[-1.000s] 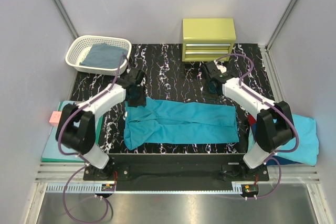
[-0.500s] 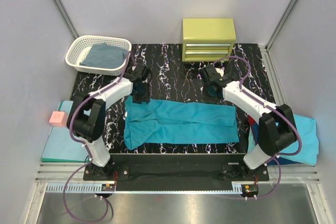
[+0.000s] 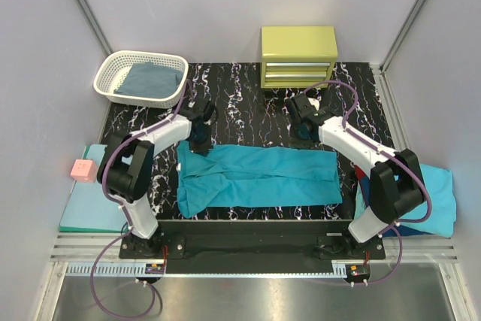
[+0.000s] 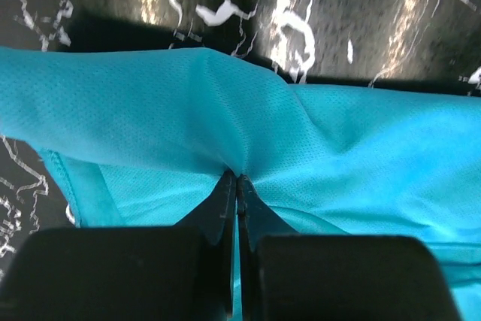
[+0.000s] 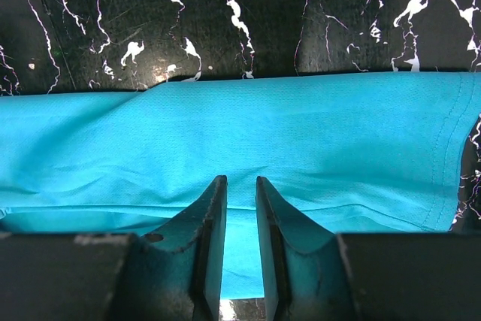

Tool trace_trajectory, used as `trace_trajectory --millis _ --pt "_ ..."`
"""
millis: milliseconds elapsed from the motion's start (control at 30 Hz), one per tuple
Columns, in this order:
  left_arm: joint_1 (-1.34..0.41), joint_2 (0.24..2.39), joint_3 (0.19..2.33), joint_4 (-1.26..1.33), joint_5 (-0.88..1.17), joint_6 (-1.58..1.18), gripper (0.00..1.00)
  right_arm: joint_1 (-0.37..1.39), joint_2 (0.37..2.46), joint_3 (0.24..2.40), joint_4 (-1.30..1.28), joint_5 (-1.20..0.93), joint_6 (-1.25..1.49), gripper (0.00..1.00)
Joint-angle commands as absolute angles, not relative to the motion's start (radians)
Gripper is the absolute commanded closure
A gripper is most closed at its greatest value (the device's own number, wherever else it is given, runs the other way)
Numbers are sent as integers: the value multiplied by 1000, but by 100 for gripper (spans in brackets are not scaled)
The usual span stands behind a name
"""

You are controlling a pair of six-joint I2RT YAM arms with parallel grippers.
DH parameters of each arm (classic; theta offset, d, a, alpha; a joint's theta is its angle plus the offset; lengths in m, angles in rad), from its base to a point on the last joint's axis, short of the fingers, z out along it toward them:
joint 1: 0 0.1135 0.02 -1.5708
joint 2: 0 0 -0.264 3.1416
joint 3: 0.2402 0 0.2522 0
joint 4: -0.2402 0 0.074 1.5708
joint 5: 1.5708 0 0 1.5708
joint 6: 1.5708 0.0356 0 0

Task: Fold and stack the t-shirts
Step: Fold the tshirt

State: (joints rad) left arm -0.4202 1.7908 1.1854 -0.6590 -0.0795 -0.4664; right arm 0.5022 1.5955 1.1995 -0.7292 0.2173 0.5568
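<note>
The teal t-shirt (image 3: 259, 177) lies folded into a long strip across the black marble table (image 3: 248, 114). My left gripper (image 3: 201, 140) is at the strip's far left edge. In the left wrist view the gripper (image 4: 237, 177) is shut on a pinched ridge of the teal cloth (image 4: 338, 155). My right gripper (image 3: 303, 134) hovers at the strip's far right edge. In the right wrist view the gripper (image 5: 236, 180) has its jaws a little apart over the flat cloth (image 5: 301, 125) and holds nothing.
A white basket (image 3: 113, 73) with a grey-blue folded cloth stands at the back left. A yellow-green drawer chest (image 3: 298, 56) stands at the back. A mint-green clipboard (image 3: 86, 204) and pink block (image 3: 83, 170) lie at the left. Lighter turquoise (image 3: 437, 199), red and dark blue shirts lie at the right.
My left arm has swung its elbow in and the gripper has shifted slightly at the shirt's far left edge, closing on the cloth. My right gripper has moved a little toward the shirt's far edge.
</note>
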Motion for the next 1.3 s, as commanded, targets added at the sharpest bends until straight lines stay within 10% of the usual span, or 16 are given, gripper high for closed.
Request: trace_trajectory --millis 0,133,267,867,1267 --pt "-420 1689 1174 -652 -83 -466 93 514 1598 1198 -706 210 551 71" --pt "-420 1637 1167 -658 -84 -469 62 514 1621 1206 -692 196 568 67" --pt "-420 1588 1169 -679 -83 -469 55 512 1628 1201 -669 157 578 68" --pt "-515 1471 1012 -683 -17 -506 58 520 1675 1154 -623 123 598 70" --pt "-517 1494 979 -666 -17 -495 83 520 1657 1118 -626 144 611 70"
